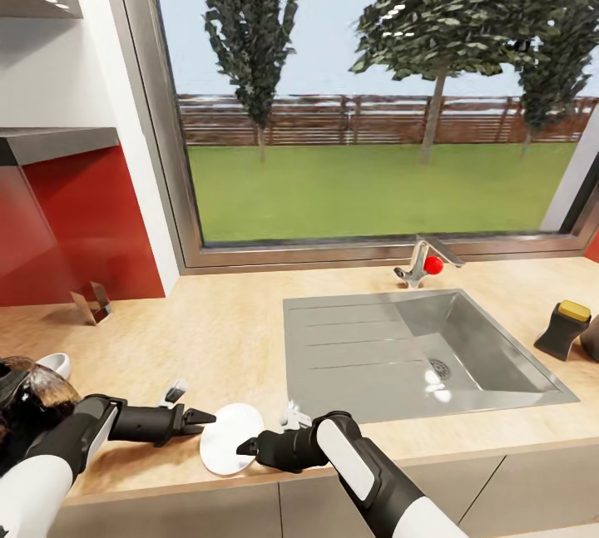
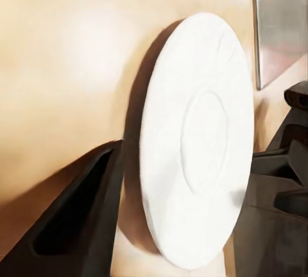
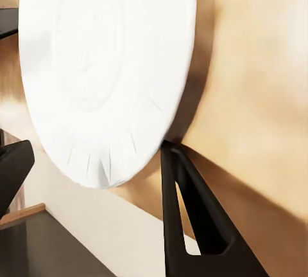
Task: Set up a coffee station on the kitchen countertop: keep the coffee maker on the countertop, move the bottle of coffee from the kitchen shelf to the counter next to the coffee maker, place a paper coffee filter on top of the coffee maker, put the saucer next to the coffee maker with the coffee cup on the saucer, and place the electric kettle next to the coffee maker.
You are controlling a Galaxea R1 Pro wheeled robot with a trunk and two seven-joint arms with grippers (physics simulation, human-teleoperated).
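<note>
Now the saucer [image 1: 230, 436] lies flat between both spread claws, left [image 1: 202, 417] and right [image 1: 245, 446].

flat round white paper coffee filter [image 1: 230, 437] with pressed centre ring | lying at front edge of light beige wood-look countertop [image 1: 225, 330] | left of the sink

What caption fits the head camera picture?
Left gripper and right gripper flank a white disc at the countertop edge by the sink.
</note>
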